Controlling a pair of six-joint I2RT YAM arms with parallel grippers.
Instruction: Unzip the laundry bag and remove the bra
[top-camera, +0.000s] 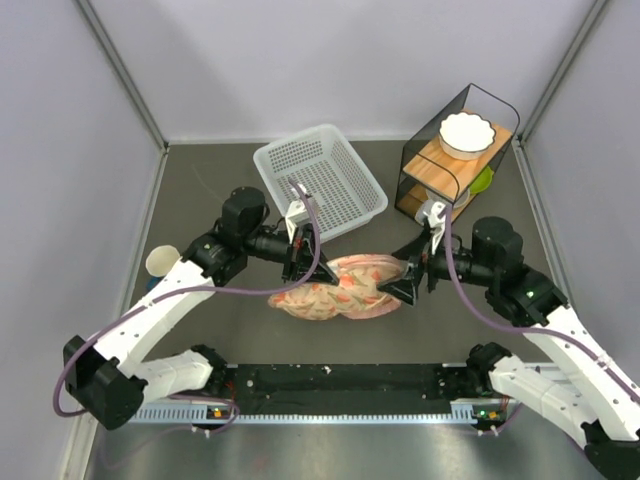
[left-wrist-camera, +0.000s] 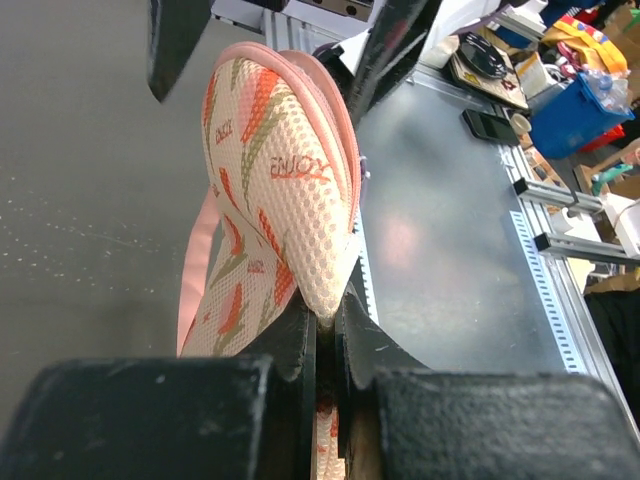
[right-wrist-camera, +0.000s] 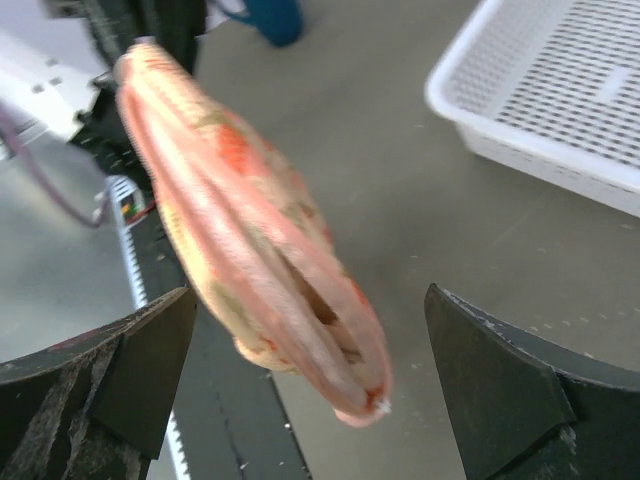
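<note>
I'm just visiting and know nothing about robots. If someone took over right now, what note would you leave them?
Left end effector: shut on one end of the laundry bag, holding it lifted.
Right end effector: open, with a finger on either side of the bag's other end, not gripping.
Bra: not visible, presumably inside the bag.
Done: bag grasped.
Left: unzip the bag, pull the bra out.

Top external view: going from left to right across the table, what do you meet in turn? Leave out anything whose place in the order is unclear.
paper cup → left gripper → laundry bag → right gripper → white bowl
</note>
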